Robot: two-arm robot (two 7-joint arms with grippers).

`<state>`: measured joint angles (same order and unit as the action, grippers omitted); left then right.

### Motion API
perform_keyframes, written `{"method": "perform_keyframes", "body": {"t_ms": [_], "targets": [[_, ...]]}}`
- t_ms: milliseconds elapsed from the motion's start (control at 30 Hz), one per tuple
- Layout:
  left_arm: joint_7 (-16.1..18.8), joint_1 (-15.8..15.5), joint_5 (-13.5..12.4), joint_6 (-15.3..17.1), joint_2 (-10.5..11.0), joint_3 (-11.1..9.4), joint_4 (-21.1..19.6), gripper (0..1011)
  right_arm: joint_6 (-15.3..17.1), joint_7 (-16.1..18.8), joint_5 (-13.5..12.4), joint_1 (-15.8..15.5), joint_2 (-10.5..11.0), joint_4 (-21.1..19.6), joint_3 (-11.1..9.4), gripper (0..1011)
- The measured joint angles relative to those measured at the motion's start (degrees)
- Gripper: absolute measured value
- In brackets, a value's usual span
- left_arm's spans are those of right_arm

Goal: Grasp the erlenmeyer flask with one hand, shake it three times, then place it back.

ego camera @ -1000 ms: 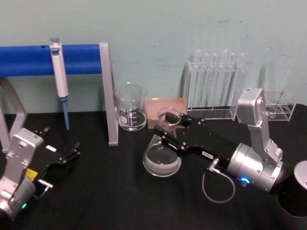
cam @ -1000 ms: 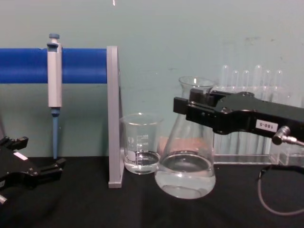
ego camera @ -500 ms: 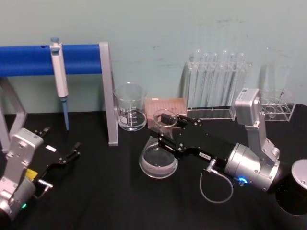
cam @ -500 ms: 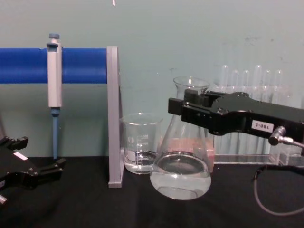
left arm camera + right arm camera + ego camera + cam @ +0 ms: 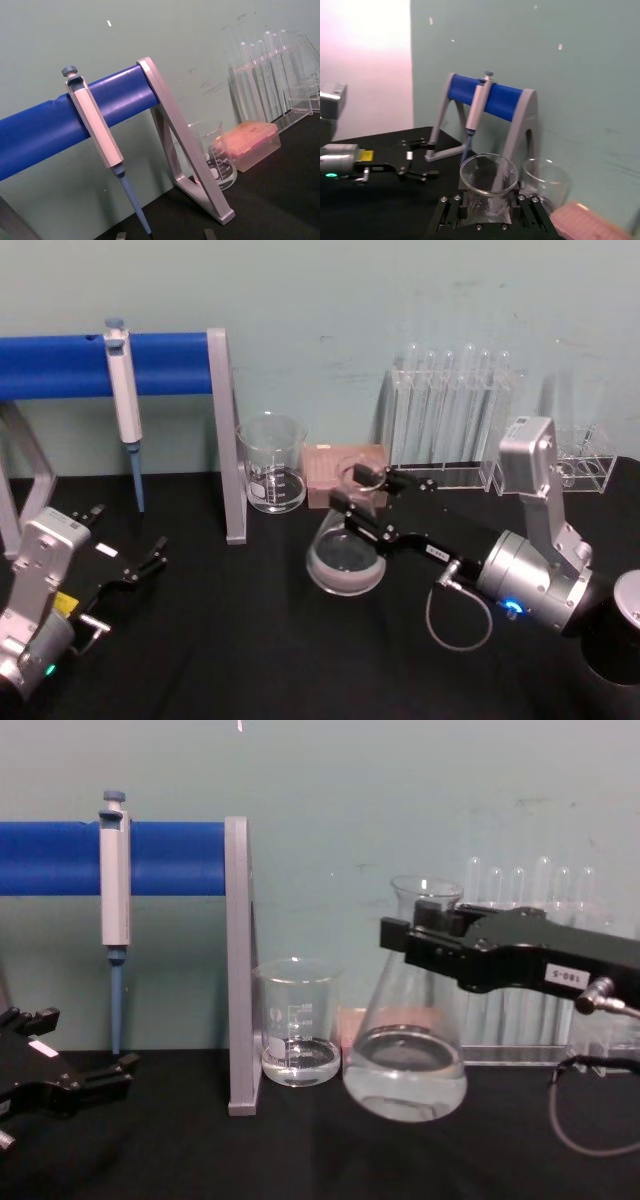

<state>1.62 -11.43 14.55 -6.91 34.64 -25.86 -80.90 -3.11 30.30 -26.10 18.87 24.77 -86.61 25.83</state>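
Erlenmeyer flask point(image 5: 405, 1065) — clear glass, tilted, liquid pooled low — hangs clamped in right pincer point(image 5: 415, 935); left pincer point(image 5: 128, 530) rests spread.

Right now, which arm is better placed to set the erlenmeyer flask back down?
Right. The right gripper is shut on the erlenmeyer flask at its neck, holding it tilted. The left gripper lies open far to the left, beside the pipette stand.

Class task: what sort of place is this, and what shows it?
Most likely a laboratory bench: the right gripper holds an erlenmeyer flask, beside a glass beaker, a pipette hung on a blue stand, and test tubes in a rack.
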Motion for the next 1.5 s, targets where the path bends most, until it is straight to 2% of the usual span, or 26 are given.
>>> {"method": "perform_keyframes", "body": {"t_ms": [267,500,567,900,1133,1500], "targets": [[0.0,0.0,0.0,0.0,0.0,0.0,0.0,1001,0.0,-3.51,0.98,-0.57,-0.01,0.53,-2.43,450],[0.0,0.0,0.0,0.0,0.0,0.0,0.0,1001,0.21,-7.77,2.31,-1.42,0.08,1.29,-6.13,450],[0.0,0.0,0.0,0.0,0.0,0.0,0.0,1001,0.42,-9.59,2.94,-1.99,0.21,1.44,-7.89,450],[0.0,0.0,0.0,0.0,0.0,0.0,0.0,1001,1.31,-13.6,4.58,-3.92,0.43,1.36,-12.38,450],[0.0,0.0,0.0,0.0,0.0,0.0,0.0,1001,1.71,-14.36,5.35,-4.67,0.05,1.15,-14.29,450],[0.0,0.0,0.0,0.0,0.0,0.0,0.0,1001,1.92,-13.22,6.28,-4.73,-1.0,1.62,-15.71,450]]}}
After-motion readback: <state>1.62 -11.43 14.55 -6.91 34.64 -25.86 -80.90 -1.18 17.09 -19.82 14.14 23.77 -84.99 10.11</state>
